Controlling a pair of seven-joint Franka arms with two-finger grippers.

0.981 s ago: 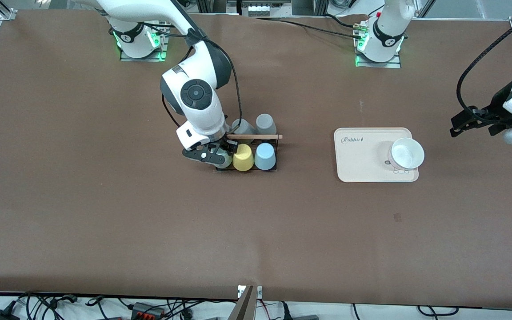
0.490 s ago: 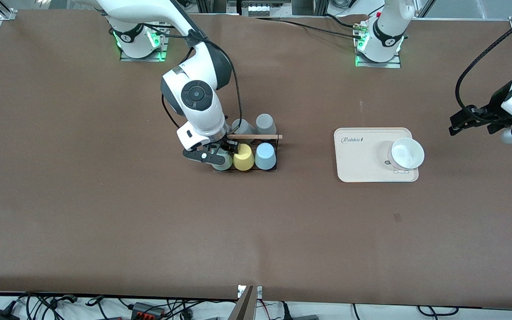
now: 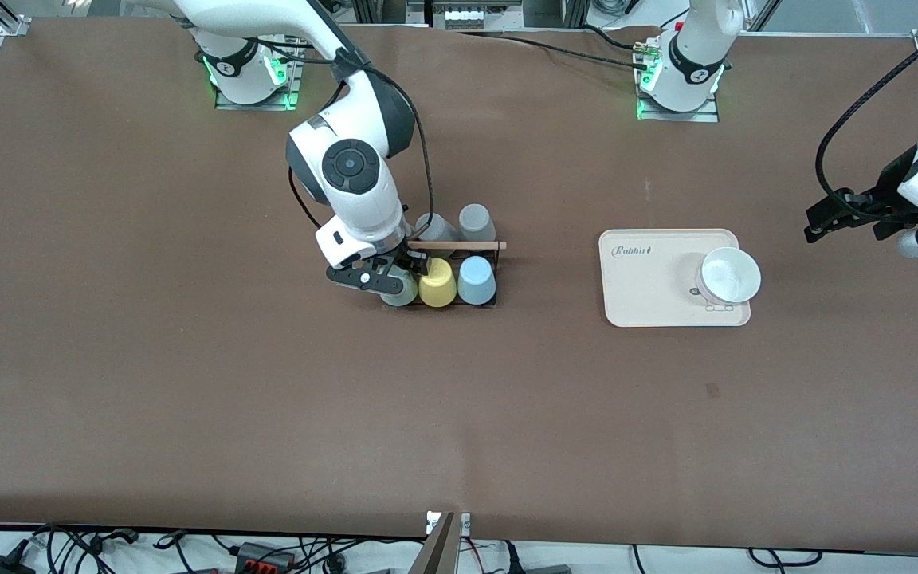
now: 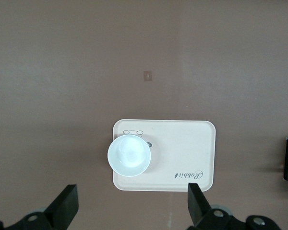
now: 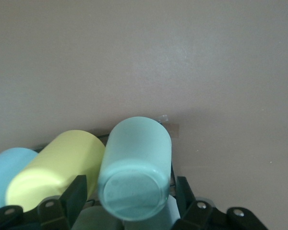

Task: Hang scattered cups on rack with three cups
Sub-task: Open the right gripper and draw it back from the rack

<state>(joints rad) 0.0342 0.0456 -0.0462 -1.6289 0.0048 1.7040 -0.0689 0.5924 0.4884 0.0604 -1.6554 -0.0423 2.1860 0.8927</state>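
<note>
The black wire rack, with its wooden rod (image 3: 459, 245), stands mid-table. A pale mint cup (image 3: 400, 292), a yellow cup (image 3: 437, 282) and a light blue cup (image 3: 475, 280) sit side by side on it. My right gripper (image 3: 390, 273) is at the mint cup, fingers open on either side with small gaps. In the right wrist view the mint cup (image 5: 137, 158) lies between the jaws of the right gripper (image 5: 130, 191), beside the yellow cup (image 5: 57, 167) and the blue cup (image 5: 9, 165). My left gripper (image 3: 843, 234) waits open and empty over the table's left-arm end.
Three grey cups (image 3: 435, 229) (image 3: 476, 219) stand upside down on the rack's row farther from the front camera. A beige tray (image 3: 650, 295) holding a white bowl (image 3: 730, 275) lies toward the left arm's end. In the left wrist view the tray (image 4: 187, 143) and bowl (image 4: 129, 155) lie below the left gripper (image 4: 132, 203).
My right gripper has drawn back slightly from the mint cup, so more of the cup shows on the rack. The left gripper has barely shifted.
</note>
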